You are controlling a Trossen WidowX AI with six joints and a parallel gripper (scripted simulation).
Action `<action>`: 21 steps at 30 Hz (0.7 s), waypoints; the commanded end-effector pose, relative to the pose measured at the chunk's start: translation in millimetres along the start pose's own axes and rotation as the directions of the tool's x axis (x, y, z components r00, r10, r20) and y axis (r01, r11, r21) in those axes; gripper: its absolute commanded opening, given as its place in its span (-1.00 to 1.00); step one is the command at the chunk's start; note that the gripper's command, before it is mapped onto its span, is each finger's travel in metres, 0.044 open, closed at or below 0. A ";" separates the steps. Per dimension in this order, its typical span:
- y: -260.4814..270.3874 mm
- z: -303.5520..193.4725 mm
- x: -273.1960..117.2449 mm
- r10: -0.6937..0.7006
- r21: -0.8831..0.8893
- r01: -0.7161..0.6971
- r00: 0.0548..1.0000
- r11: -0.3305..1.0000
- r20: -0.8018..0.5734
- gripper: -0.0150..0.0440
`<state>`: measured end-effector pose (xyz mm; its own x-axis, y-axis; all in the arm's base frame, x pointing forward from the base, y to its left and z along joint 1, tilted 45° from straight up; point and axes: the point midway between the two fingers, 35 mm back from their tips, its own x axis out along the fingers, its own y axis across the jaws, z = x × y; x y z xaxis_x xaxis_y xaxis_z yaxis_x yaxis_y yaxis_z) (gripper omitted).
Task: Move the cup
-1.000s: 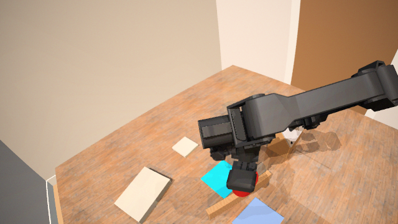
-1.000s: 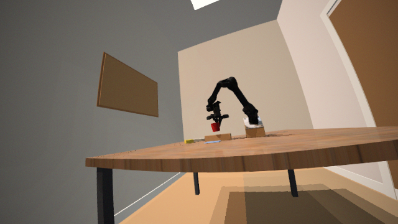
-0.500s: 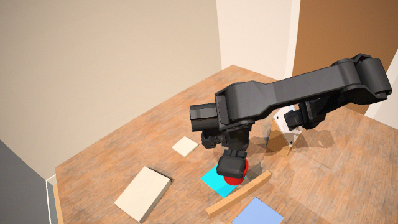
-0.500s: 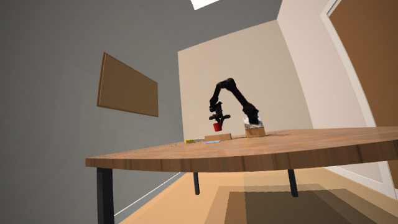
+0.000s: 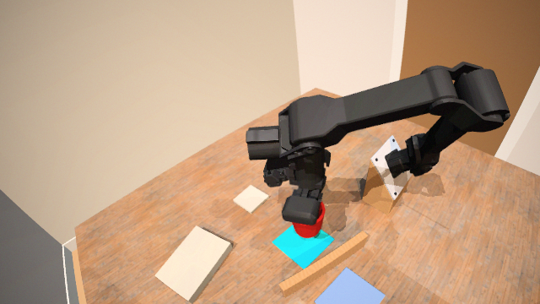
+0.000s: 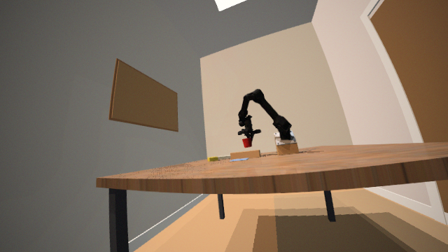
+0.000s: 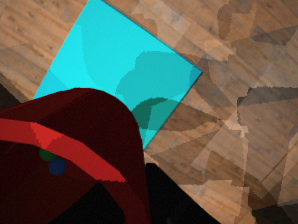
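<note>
The red cup (image 5: 308, 230) (image 6: 247, 143) (image 7: 80, 102) hangs roughly upright in the air. My gripper (image 5: 307, 211) (image 6: 250, 137) (image 7: 136, 171) is shut on its wall, one finger inside and one outside. A green marble (image 7: 47, 154) and a blue marble (image 7: 57, 167) show inside the cup; the rest of the inside is hidden. The cyan pad (image 5: 304, 254) (image 7: 100, 45) lies below the cup, which covers part of it in the wrist view. The blue pad (image 5: 350, 290) (image 6: 239, 159) is bare, across the wooden bar.
The wooden bar (image 5: 325, 263) (image 6: 245, 154) stands between the two pads. A cream block (image 5: 191, 262) and a small cream tile (image 5: 251, 198) lie left of the cyan pad in the top view. A yellow block (image 6: 212, 159) shows in the exterior view. The arm's wooden base (image 5: 380, 196) (image 6: 288, 148) stands behind.
</note>
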<state>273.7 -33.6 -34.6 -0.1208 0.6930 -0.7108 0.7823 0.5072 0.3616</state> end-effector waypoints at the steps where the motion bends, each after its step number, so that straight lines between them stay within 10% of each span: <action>1: -9.1 9.9 -1.8 -0.002 -0.006 0.002 1.000 1.000 0.007 -0.49; 21: -9.3 11.5 25.2 -0.002 -0.006 0.002 1.000 1.000 0.007 -0.49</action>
<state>271.1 -32.2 -58.3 -0.1193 0.6843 -0.7194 0.7745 0.5175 0.3637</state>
